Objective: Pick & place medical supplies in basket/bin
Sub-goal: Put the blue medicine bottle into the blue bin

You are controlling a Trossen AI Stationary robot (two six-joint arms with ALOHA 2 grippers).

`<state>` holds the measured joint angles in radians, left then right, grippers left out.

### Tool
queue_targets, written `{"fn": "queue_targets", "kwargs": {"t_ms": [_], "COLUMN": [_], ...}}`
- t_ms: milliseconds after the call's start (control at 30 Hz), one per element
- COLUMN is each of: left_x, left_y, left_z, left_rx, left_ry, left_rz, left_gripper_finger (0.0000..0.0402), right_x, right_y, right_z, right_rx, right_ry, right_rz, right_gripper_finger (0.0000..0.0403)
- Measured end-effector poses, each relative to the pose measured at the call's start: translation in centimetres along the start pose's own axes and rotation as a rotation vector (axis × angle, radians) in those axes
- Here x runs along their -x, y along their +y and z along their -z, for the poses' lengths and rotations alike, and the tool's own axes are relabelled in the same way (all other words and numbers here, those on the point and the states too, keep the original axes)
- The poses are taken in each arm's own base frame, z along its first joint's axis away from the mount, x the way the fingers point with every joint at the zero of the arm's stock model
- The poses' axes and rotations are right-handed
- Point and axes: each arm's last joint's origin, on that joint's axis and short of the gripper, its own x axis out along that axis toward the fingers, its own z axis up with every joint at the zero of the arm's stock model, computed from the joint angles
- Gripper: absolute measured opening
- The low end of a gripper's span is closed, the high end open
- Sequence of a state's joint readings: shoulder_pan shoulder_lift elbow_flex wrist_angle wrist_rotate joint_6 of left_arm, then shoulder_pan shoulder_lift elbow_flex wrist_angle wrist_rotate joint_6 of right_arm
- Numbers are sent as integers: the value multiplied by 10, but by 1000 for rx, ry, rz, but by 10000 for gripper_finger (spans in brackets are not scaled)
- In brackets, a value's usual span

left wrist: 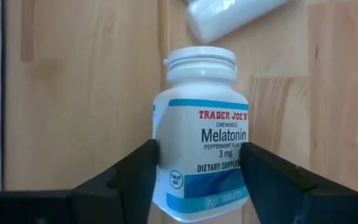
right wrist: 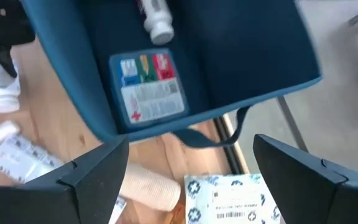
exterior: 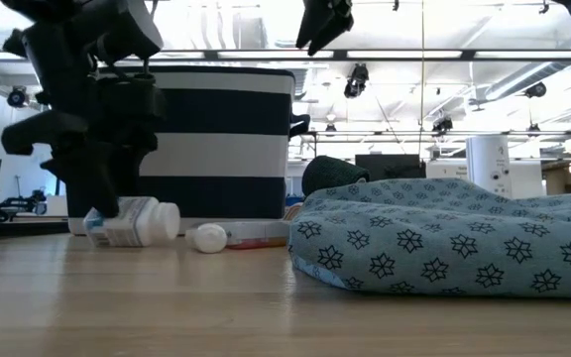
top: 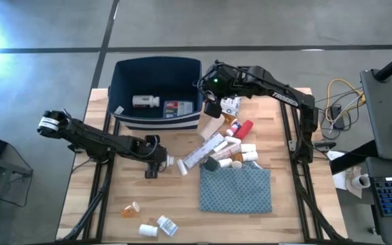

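On the wooden tabletop (top: 114,204), a white plastic melatonin bottle (left wrist: 201,134) is clamped by the left claw (left wrist: 197,180) for lifting, while the right claw (right wrist: 191,168), spread apart, hangs by the dark navy rectangular bin (top: 124,75).

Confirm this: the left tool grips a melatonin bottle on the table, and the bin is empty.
Not empty. The high view shows a white bottle and a flat box in the bin. The left tool does grip the melatonin bottle.
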<state>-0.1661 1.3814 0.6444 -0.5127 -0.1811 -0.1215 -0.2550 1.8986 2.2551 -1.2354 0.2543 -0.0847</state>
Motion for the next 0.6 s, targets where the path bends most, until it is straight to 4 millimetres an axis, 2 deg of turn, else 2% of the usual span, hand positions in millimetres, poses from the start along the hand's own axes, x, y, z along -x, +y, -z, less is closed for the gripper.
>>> {"fn": "queue_targets", "kwargs": {"t_ms": [167, 367, 600], "left_x": [18, 29, 40], "left_y": [3, 2, -9], "left_z": [-8, -15, -20], "left_rx": [-6, -3, 69], "left_ry": [27, 43, 34], "left_rz": [-16, -24, -4], "left_gripper_finger": [147, 94, 71], "right_x": [12, 21, 23], "right_y": [-4, -6, -7], "right_z": [-4, -5, -5], "right_rx": [-10, 4, 25], "right_ry": [-62, -101, -100], "right_rz": [10, 19, 20], "right_gripper_finger": [329, 329, 329]}}
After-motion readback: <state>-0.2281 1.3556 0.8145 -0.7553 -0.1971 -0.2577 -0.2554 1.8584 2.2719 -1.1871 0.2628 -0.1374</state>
